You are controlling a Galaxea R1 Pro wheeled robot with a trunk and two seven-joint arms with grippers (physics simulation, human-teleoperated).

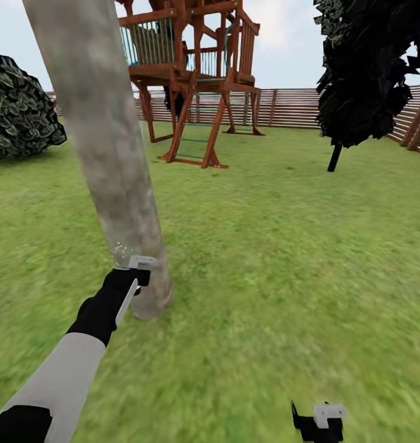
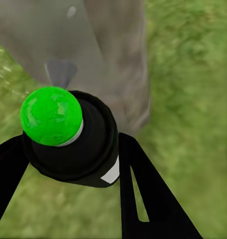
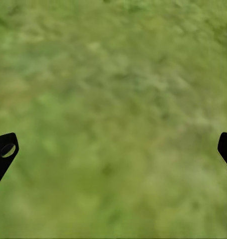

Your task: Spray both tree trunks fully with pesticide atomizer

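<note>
One pale mottled tree trunk leans across the head view's left, and its base meets the grass floor. My left gripper sits right at the trunk's foot, shut on the pesticide atomizer. The atomizer is a black bottle with a round green top, held between the black fingers. Fine white droplets hang against the bark just above the gripper. The trunk stands close behind the atomizer in the left wrist view. My right gripper hangs low over the grass, open and empty. The second tree is in view at the right.
A red-brown wooden play tower stands mid-lawn behind the trunk. There is a dark leafy bush at the left and a near-black tree at the right. A slatted wooden fence rings the garden.
</note>
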